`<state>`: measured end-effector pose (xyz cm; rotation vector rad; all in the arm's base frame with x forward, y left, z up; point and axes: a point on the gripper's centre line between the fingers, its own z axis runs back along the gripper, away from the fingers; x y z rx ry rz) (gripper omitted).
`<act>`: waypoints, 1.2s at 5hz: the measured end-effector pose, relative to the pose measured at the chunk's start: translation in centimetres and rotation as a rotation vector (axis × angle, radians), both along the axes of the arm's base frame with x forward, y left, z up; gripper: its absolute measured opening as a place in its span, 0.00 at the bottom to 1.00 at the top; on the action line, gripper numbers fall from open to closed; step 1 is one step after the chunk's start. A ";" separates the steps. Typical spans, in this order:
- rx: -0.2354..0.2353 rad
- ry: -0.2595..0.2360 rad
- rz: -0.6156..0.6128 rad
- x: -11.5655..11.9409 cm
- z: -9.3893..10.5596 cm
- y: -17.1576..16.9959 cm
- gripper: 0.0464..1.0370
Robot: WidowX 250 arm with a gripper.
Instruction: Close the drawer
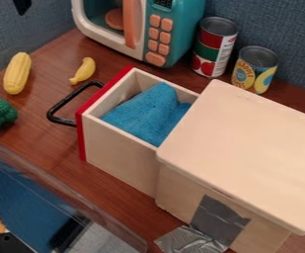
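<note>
So the gripper hangs at the frame's upper left corner, fingers spread apart. The drawer sits open left of centre, sticking out of the pale box, red front and black handle facing left, blue cloth bunched inside.

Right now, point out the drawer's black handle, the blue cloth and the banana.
Black handle [63,103], camera view: on its outer bar.
Blue cloth [143,114], camera view: on its middle, inside the drawer.
Banana [84,70], camera view: on its middle.
</note>
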<state>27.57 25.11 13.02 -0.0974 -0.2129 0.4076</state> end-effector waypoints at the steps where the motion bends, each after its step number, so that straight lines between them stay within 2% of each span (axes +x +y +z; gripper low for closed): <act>1: -0.024 0.031 -0.025 -0.1 -1.5 -0.1 0.96; 3: 0.018 0.113 -0.441 -0.1 -3.4 -0.2 0.96; 4: 0.080 0.207 -0.694 0.4 -4.0 -0.7 0.96; 5: 0.131 0.141 -0.937 0.2 -5.7 -3.0 0.96; 6: 0.199 0.137 -1.129 -0.3 -6.1 -4.4 0.96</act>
